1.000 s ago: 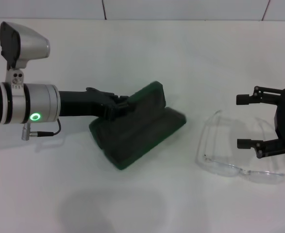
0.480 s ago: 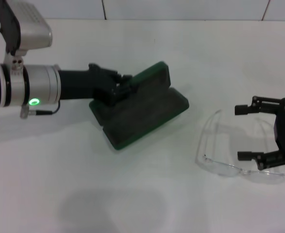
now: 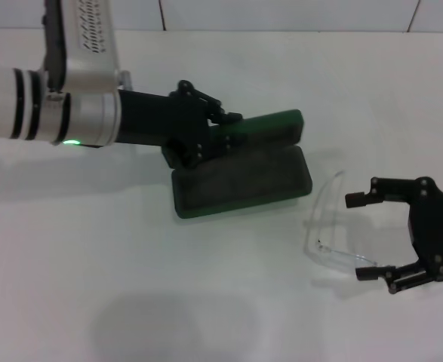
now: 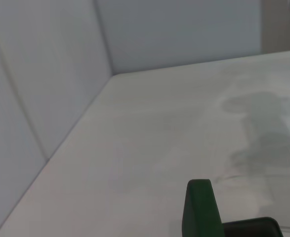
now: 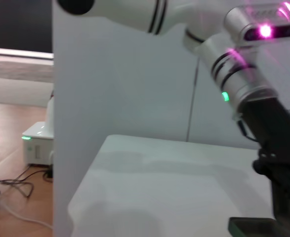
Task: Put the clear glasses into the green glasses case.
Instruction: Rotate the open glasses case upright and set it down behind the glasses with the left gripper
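Clear glasses [image 3: 334, 234] lie on the white table [image 3: 206, 302], right of the green glasses case [image 3: 240, 177] and just apart from it. Well above their right side hovers the right end effector [image 3: 364, 235], fingers spread wide, one fingertip [image 3: 355, 200] beyond the frame, the other nearer the robot. The left end effector [image 3: 219, 136] pinches the case's raised lid, and the case is held open above the table.
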